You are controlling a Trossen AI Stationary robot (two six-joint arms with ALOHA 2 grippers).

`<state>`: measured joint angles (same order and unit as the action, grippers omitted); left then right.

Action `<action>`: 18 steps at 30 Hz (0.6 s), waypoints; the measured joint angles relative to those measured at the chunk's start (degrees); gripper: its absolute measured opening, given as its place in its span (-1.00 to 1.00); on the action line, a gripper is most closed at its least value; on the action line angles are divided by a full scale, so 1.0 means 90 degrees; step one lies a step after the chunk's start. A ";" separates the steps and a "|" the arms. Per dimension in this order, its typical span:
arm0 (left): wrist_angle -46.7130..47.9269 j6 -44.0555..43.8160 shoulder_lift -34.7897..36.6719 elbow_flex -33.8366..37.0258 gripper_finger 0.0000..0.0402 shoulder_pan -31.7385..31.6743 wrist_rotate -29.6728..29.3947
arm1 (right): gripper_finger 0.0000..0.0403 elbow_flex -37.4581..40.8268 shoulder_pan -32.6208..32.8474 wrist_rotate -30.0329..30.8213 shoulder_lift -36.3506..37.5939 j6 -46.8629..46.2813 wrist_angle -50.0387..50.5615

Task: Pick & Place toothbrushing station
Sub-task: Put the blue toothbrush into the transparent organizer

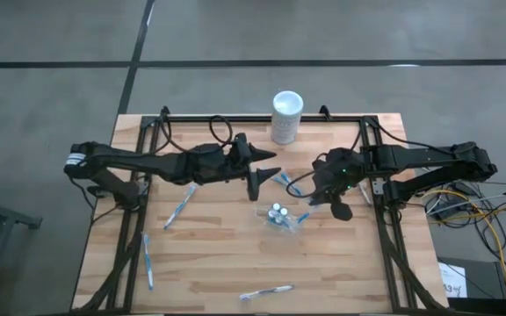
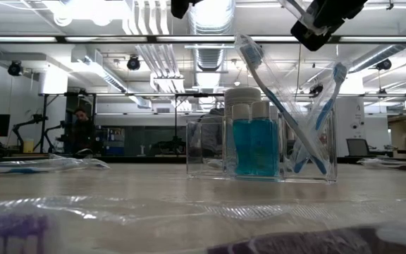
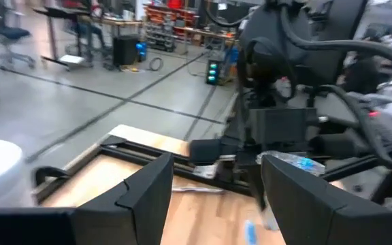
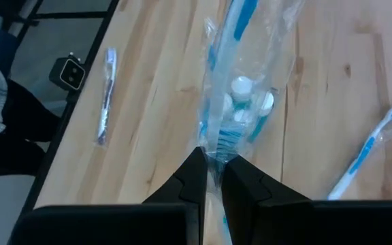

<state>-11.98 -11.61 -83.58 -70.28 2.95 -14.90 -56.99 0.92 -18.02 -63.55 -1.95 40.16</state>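
Your right wrist view is showing the right gripper (image 4: 211,178) pinching a wrapped toothbrush (image 4: 231,82), its long axis running straight away from the fingers over the clear cup (image 1: 281,217) mid-table. From above, your left gripper (image 1: 262,171) is hanging partly open, holding nothing.

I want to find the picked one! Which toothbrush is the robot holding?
The wrapped toothbrush pinched in the right gripper, hanging over the clear cup. Two other toothbrushes stand in the cup, and the rest lie flat on the table, untouched.
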 joint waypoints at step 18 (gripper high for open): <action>0.0024 -0.0482 0.0012 0.0008 0.14 -0.0010 0.1162 | -0.87 0.0000 -0.0002 -0.0023 0.0017 0.0235 -0.0291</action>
<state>-11.76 -15.94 -83.47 -70.21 2.85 -4.44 -56.99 0.91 -18.23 -63.40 0.17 37.54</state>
